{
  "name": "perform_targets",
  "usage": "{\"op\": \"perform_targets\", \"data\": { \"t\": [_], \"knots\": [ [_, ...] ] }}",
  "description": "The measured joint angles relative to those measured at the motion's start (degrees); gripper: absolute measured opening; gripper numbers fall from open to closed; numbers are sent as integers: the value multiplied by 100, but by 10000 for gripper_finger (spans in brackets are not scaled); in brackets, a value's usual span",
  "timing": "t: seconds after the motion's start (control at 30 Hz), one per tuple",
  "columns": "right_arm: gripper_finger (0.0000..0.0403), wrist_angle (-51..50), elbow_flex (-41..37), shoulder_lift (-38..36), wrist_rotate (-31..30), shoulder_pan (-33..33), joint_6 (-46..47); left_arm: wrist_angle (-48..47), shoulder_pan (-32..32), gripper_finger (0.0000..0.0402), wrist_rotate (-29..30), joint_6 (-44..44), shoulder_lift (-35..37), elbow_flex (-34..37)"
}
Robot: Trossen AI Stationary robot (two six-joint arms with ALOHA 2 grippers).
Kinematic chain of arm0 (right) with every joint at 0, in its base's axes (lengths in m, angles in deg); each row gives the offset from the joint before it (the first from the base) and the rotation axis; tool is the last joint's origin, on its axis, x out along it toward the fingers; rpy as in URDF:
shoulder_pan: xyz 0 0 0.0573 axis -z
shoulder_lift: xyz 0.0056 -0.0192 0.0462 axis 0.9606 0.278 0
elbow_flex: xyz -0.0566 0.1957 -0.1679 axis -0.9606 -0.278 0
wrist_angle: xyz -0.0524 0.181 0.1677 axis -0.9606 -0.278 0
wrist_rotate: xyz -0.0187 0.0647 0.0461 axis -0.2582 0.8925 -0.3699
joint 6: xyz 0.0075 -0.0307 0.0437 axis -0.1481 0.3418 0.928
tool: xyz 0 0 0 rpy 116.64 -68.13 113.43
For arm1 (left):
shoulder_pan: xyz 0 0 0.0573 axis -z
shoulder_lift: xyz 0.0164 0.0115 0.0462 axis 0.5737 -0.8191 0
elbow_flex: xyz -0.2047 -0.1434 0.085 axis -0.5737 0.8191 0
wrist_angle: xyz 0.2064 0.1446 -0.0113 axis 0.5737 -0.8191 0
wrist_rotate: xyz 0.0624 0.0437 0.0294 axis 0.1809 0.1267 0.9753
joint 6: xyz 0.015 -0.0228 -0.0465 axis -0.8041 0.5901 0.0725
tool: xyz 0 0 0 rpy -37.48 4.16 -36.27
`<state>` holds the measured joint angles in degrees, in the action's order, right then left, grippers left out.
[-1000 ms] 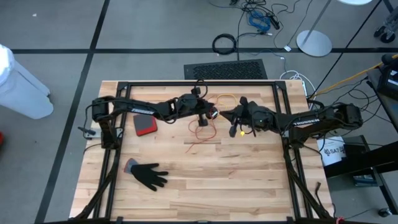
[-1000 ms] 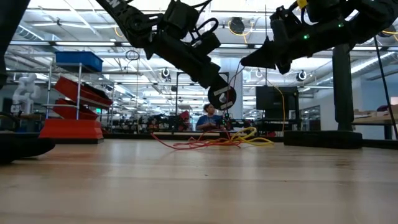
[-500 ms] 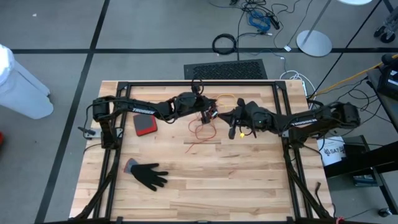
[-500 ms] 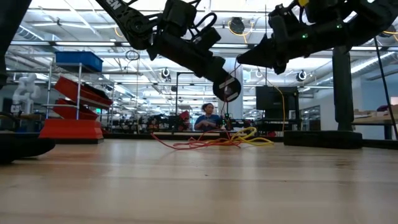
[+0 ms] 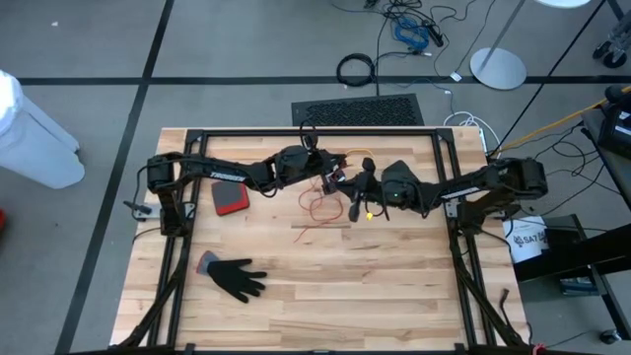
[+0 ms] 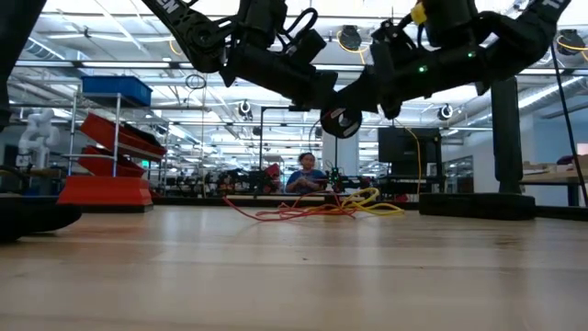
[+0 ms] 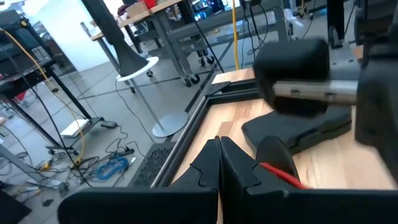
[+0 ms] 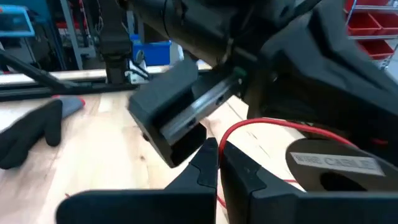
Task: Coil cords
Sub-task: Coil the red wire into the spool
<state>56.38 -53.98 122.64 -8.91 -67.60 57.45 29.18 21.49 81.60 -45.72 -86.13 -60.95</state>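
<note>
Currently left gripper (image 5: 333, 175) and right gripper (image 5: 357, 189) meet mid-air, both clenched. Red cord (image 5: 317, 207) loops loosely beneath; whether either grips it is unclear.

Right gripper (image 8: 217, 163) showing fingers pressed together, red cord (image 8: 273, 127) arcing just beyond. Left arm (image 8: 249, 43) looming close. Black glove (image 8: 34, 137) lying on table (image 8: 106, 168).

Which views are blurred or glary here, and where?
Left wrist view: the right arm close up is blurred. Right wrist view: the left arm blurs, the red cord stays readable. Low view: ceiling lights glare behind silhouetted arms. High view: even.
</note>
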Motion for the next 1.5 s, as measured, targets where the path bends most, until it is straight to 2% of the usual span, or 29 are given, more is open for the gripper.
{"op": "perform_targets", "data": {
  "t": [0.3, 0.43, 0.77, 0.97, 1.27, 1.5],
  "knots": [
    [0, -15, 114, 644, -56, 164, -22, 337, 4, 0, -79, 234, 0, 0],
    [0, 4, 113, 870, -272, 165, -15, 565, 4, 0, -184, 446, 0, -2],
    [0, -97, 110, 1059, -500, 342, -185, 721, 4, 0, -497, 800, 0, -4],
    [0, -527, 110, 1035, -495, 595, -208, 245, -1, 0, -634, 756, 139, -4],
    [0, -672, 106, 965, -570, 849, -318, -1104, -19, 0, -760, 344, 456, -7],
    [0, -697, 102, 714, -671, 1007, -353, -1484, -31, 0, -771, 144, 494, -7]
  ]
}}
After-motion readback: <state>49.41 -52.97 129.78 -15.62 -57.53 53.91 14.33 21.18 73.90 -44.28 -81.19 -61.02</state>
